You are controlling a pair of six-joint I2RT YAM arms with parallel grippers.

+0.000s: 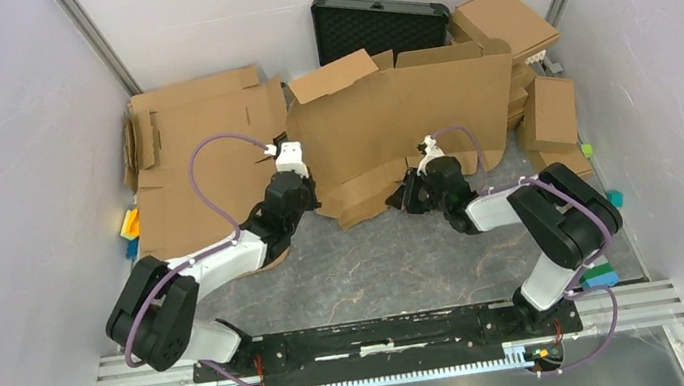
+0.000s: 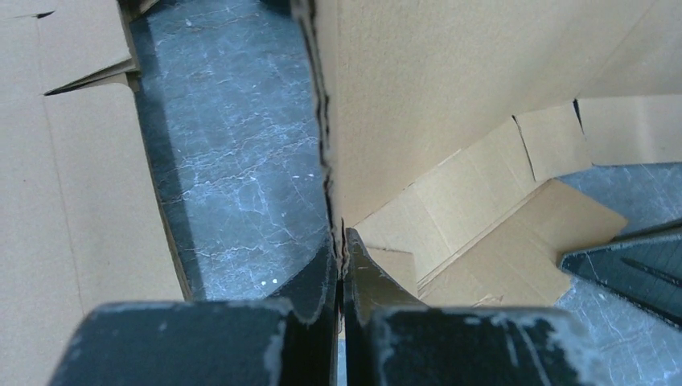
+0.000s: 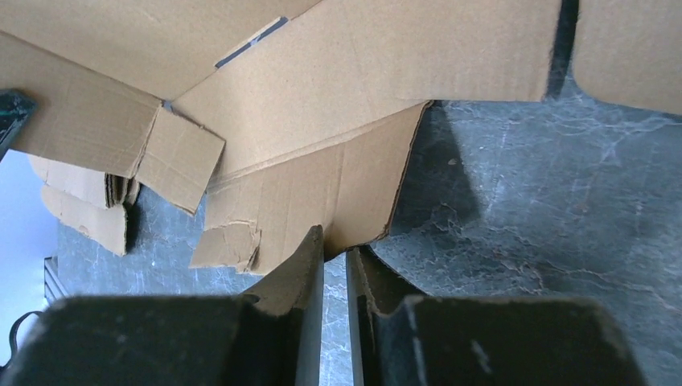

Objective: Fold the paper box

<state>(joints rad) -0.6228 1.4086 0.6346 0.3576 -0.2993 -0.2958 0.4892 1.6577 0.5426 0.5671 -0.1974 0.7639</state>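
Observation:
The paper box [image 1: 408,118] is a large brown die-cut cardboard piece in the middle of the table, partly raised, with flaps at its near edge. My left gripper [image 1: 310,195] is at its left edge. In the left wrist view the gripper [image 2: 342,241] is shut on the box's upright edge [image 2: 450,88]. My right gripper [image 1: 405,196] is at the box's near flap. In the right wrist view its jaws [image 3: 334,245] stand a narrow gap apart, with the flap's lower corner [image 3: 322,189] just at the fingertips and grey table showing between them.
A second flat cardboard sheet [image 1: 202,162] lies at the left. A black foam-lined case [image 1: 380,26] leans at the back wall. Folded brown boxes [image 1: 500,19] [image 1: 549,113] are stacked at the right. Colourful chips lie by the left wall [image 1: 129,223] and at the right [image 1: 597,275].

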